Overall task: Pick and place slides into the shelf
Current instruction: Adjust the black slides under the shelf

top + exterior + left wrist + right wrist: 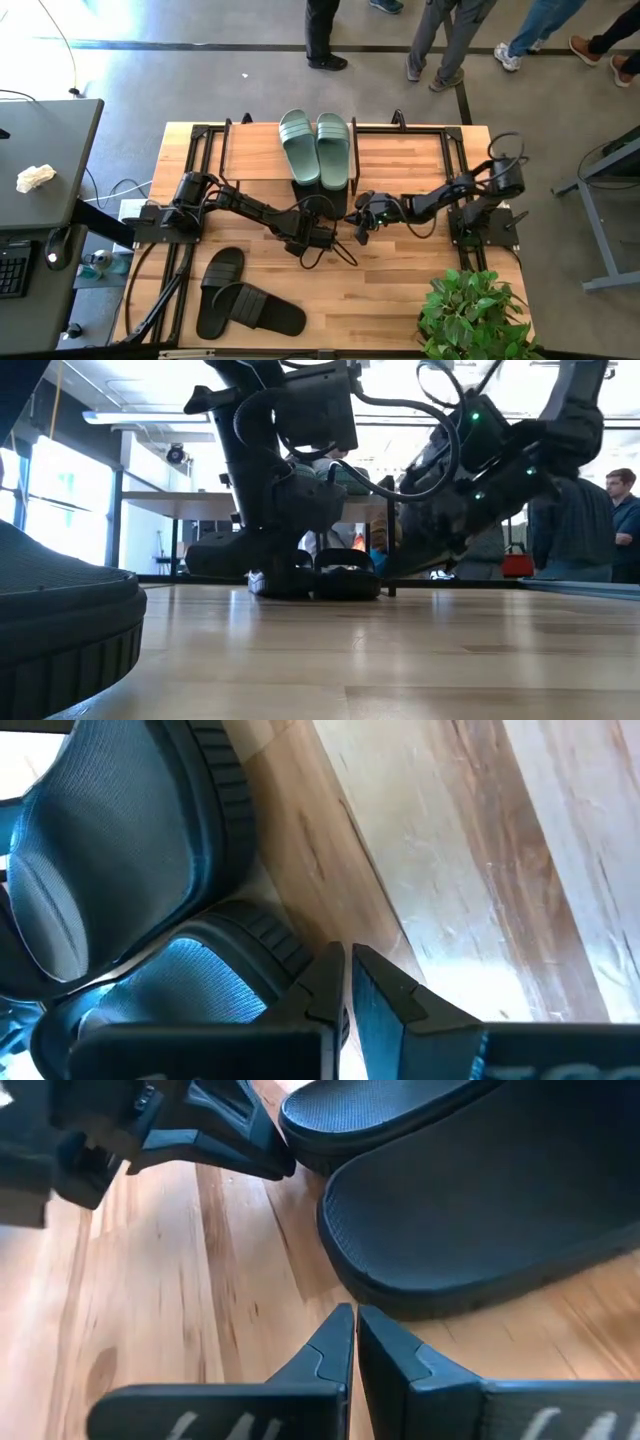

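A sage-green pair of slides (315,147) lies sole-down on the plank top of the shelf (250,150) at the far middle. A black pair (325,197) lies on the table at the shelf's near edge, partly under it. Another black pair (245,303) lies at the near left. My left gripper (330,238) is shut beside one slide of the middle black pair (180,990). Coming from the table's right, my right gripper (354,1318) is shut, with its tips at the sole edge of the other slide (500,1210). My left gripper is shut and slants down from the table's left; the side of its fingertips (325,970) lies against the ribbed sole edge (285,952) of a black slide, which rests flat on the table. My right gripper's shut tips stand at the other slide's sole edge (385,1302); I cannot tell whether they touch it.
A potted plant (475,315) stands at the near right corner. Bare tabletop (400,290) lies between the plant and the near-left black pair. People stand beyond the table's far edge. A grey desk (40,170) stands left of the table.
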`<state>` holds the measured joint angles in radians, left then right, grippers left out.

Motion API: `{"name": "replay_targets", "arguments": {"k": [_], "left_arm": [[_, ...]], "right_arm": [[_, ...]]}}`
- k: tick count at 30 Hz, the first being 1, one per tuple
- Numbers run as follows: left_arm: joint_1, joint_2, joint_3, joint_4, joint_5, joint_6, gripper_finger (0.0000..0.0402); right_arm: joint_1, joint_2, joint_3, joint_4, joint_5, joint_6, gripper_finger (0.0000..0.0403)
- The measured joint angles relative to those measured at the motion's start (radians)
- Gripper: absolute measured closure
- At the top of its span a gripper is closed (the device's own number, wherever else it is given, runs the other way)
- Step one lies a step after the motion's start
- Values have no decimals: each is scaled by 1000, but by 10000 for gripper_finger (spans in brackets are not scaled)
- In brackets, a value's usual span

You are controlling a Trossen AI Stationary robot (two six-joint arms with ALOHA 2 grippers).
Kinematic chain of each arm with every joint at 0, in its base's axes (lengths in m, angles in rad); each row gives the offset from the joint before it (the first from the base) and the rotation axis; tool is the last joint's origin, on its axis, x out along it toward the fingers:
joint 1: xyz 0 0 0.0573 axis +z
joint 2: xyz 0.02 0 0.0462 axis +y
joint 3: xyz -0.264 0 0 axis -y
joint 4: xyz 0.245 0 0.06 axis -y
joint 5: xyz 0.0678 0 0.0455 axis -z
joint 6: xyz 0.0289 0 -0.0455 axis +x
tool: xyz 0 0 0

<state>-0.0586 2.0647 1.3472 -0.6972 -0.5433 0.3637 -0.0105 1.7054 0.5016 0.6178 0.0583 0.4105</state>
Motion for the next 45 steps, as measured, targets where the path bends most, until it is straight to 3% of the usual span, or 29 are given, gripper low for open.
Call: {"name": "replay_targets", "arguments": {"k": [11, 31, 39, 45], "left_arm": [[0, 0, 0, 5, -3, 38, 388], [16, -2, 0, 15, -9, 68, 397], [-51, -5, 0, -57, -9, -29, 396], [-103, -30, 0, -312, -37, -242, 396]], "right_arm": [[0, 109, 89, 1, 16, -3, 394], [-1, 113, 99, -38, 115, 53, 394], [-1, 113, 99, -43, 117, 38, 394], [-1, 113, 99, -38, 107, 36, 394]]}}
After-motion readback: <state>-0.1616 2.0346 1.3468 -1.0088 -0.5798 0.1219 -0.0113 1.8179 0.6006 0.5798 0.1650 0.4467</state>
